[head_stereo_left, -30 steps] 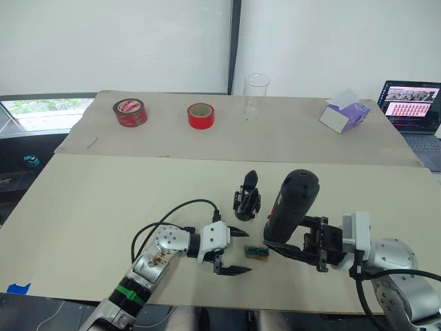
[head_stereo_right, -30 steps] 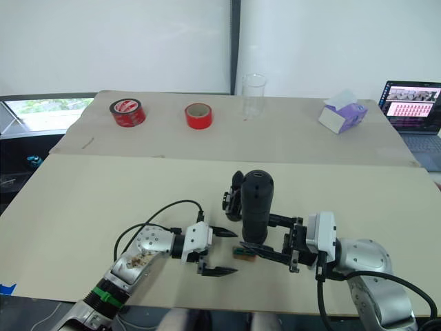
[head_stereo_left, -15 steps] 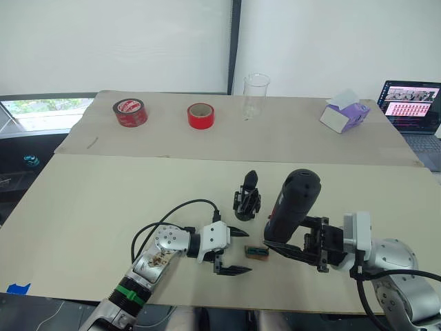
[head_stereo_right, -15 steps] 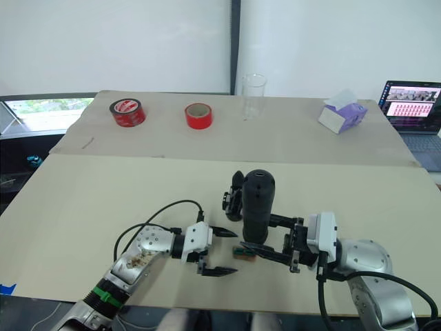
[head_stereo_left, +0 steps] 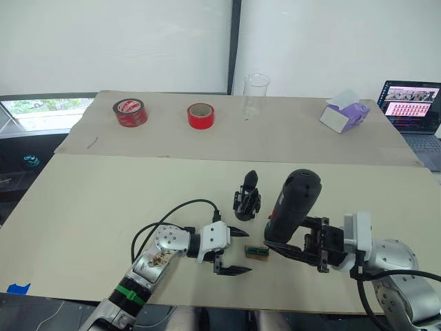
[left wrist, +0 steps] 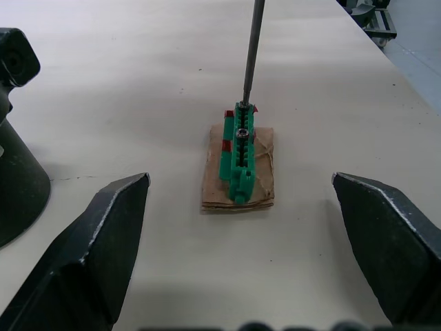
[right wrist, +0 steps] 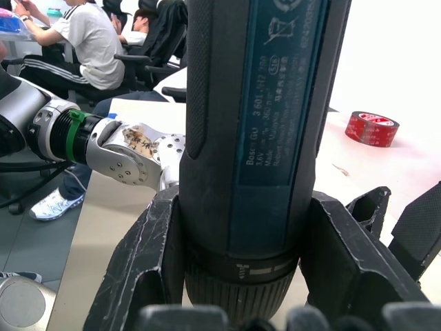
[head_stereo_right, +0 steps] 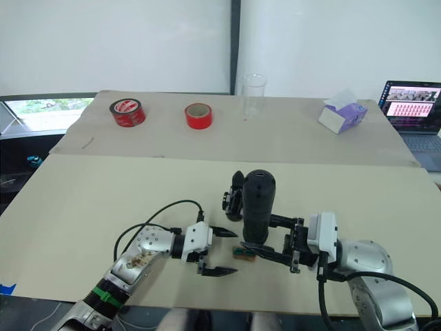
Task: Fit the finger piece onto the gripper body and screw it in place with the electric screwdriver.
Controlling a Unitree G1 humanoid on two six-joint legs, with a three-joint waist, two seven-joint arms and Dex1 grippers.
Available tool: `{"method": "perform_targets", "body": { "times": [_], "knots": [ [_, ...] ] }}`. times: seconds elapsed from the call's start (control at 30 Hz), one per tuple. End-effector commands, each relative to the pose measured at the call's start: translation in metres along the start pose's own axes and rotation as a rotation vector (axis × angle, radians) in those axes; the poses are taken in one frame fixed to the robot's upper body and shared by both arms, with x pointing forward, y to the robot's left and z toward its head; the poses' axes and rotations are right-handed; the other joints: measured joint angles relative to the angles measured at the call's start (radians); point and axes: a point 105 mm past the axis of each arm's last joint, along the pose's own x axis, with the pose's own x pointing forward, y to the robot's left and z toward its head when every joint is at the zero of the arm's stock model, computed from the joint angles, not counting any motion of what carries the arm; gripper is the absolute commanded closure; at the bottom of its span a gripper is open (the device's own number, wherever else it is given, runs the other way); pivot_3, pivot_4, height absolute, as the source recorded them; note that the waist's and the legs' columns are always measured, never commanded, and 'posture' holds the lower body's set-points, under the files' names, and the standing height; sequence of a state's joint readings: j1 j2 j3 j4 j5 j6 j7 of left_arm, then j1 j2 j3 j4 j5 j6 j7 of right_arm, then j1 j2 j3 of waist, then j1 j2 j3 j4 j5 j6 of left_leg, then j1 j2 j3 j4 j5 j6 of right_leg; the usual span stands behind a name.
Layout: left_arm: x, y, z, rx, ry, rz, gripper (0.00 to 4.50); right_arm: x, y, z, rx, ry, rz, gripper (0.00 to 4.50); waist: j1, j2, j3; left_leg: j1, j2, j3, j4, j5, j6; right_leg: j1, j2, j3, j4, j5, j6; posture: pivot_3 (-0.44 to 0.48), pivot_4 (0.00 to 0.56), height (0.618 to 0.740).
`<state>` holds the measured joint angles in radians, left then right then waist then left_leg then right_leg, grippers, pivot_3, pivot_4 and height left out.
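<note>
Clamping the electric screwdriver (head_stereo_left: pixel 293 205) between my right gripper's (head_stereo_left: pixel 298 241) two black fingers, I hold the tool nearly upright, tilted a little, its rounded end up and its lower part squeezed from both sides, as my right wrist view shows. Its thin metal bit (left wrist: pixel 251 48) comes down onto the far end of a small green block (left wrist: pixel 238 148), which lies on a brown pad on the table (head_stereo_left: pixel 103 207); the bit's tip touches the top of that block.

My left gripper (head_stereo_left: pixel 233 252) has its jaws wide apart and grips nothing. It hovers low over the table just beside the green block, one finger (left wrist: pixel 89 248) on each side of the block and well clear of it.

Just beyond my left gripper stands the gripper body (head_stereo_left: pixel 247 198), a chunky black block with a pointed finger sticking up from it, close to the screwdriver but apart from it. I cannot make out a loose finger piece.

Farther back on the second table sit two red tape rolls (head_stereo_left: pixel 131 112), a clear glass beaker (head_stereo_left: pixel 255 95), a purple and white box (head_stereo_left: pixel 344 114) and, at the right edge, an open laptop (head_stereo_left: pixel 412 107).
</note>
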<state>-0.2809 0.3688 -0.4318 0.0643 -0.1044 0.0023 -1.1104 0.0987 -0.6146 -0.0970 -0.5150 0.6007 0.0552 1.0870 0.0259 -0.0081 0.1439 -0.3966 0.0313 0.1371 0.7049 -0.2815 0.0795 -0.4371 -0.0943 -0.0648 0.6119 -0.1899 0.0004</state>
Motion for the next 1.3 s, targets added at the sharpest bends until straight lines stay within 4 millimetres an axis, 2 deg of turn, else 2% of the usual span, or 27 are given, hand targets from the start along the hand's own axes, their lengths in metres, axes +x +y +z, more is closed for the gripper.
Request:
{"method": "perform_targets", "body": {
  "times": [0.03,1.0,1.3],
  "knots": [
    [0.004,-0.011,-0.015,-0.056,0.043,-0.027,0.0,0.0,-0.001,0.01,-0.061,-0.033,-0.006,2.57,0.0,0.0,0.0,0.0,0.0,0.0,0.0,0.0,0.0,0.0,0.0,0.0,0.0,0.0,0.0,0.0,0.15,0.74],
    [0.004,-0.01,-0.016,-0.058,0.041,-0.023,0.0,0.0,0.002,0.004,-0.05,-0.018,0.0,2.57,0.0,0.0,0.0,0.0,0.0,0.0,0.0,0.0,0.0,0.0,0.0,0.0,0.0,0.0,0.0,0.0,0.15,0.74],
    [-0.003,-0.001,-0.004,-0.066,-0.022,0.011,0.0,0.001,0.0,0.016,-0.069,-0.05,-0.001,2.57,-0.001,0.0,0.0,0.0,0.0,0.0,0.0,0.0,0.0,0.0,0.0,0.0,0.0,0.0,0.0,0.0,0.15,0.74]
  ]
}}
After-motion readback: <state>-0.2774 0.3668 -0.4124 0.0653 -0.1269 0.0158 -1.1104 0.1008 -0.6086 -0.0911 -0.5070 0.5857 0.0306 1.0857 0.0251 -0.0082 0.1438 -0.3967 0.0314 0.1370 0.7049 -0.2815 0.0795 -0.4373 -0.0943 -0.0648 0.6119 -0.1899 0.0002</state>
